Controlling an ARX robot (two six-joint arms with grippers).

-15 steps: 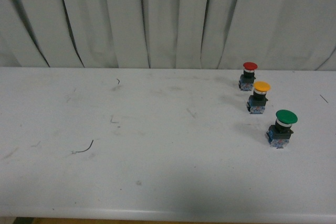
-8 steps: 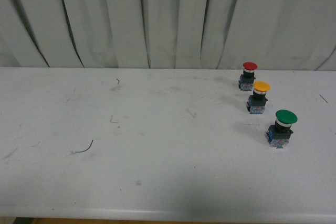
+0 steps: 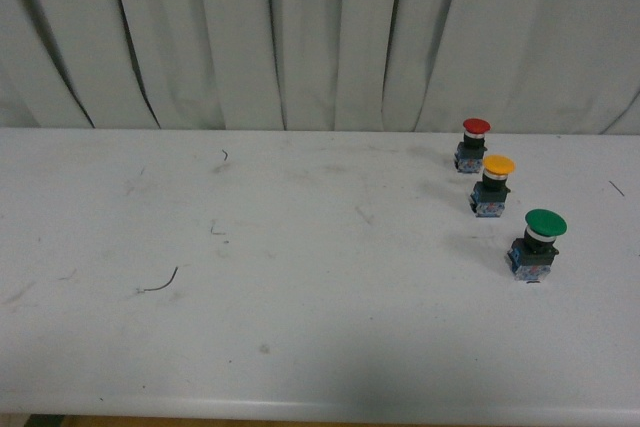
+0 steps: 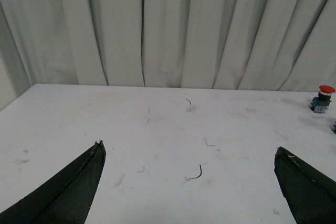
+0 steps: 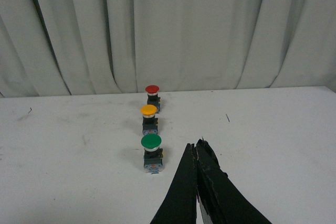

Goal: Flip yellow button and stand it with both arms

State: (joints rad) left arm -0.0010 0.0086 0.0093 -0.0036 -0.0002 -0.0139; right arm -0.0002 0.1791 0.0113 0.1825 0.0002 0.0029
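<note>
The yellow button [image 3: 494, 185] stands upright on the white table [image 3: 300, 277] at the right, cap up on its blue-grey base, between a red-capped and a green-capped switch. It shows in the right wrist view too, the yellow button [image 5: 149, 118] in the middle of the row. My right gripper [image 5: 195, 145] is shut with nothing in it, hovering near the green switch and short of the yellow one. My left gripper [image 4: 189, 153] is open wide over the bare left part of the table, far from the buttons. Neither arm shows in the front view.
A red-capped switch [image 3: 474, 143] stands behind the yellow one and a larger green-capped switch [image 3: 538, 243] in front of it. The red switch [image 4: 322, 98] sits at the edge of the left wrist view. A small dark wire scrap [image 3: 160, 282] lies at the left. Grey curtains hang behind.
</note>
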